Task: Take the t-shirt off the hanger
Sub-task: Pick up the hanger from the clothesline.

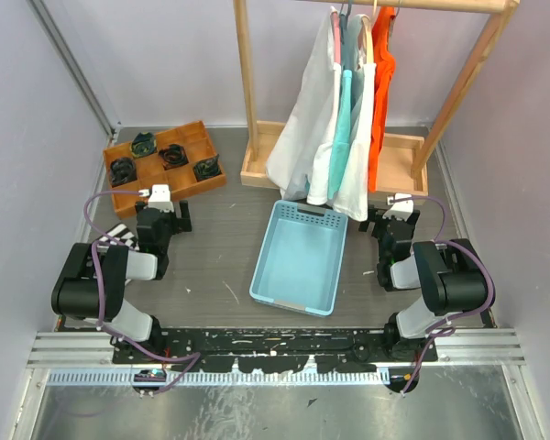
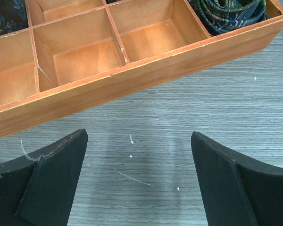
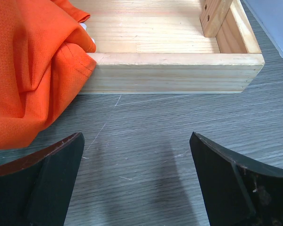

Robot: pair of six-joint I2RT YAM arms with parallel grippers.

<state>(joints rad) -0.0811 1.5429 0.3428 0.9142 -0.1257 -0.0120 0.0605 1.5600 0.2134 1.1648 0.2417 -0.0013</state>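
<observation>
Shirts (image 1: 335, 128) hung side by side on hangers (image 1: 383, 13) from the top rail of a wooden rack (image 1: 248, 82) at the far side of the table (image 1: 211, 266). White and teal ones were bunched at the middle, and an orange shirt (image 1: 382, 92) hung at their right. Their hems reached down to the rack's base (image 3: 179, 70). In the right wrist view the orange cloth hung over the left part of the base's near wall. A blue basket (image 1: 298, 266) stood on the table just in front of the shirts, between the two arms. At the far left sat a wooden tray (image 2: 146, 75) with several compartments, four of them holding dark rolled cloths (image 1: 145, 144).

The left gripper (image 1: 157, 190) was low over the table, just short of the tray's near wall, its jaws spread wide with nothing between them. The right gripper (image 1: 400, 199) was low as well, pointing at the right end of the base, jaws equally wide and holding nothing. The orange hem hung close beside its left finger (image 3: 52, 183). Neither gripper touched a shirt.
</observation>
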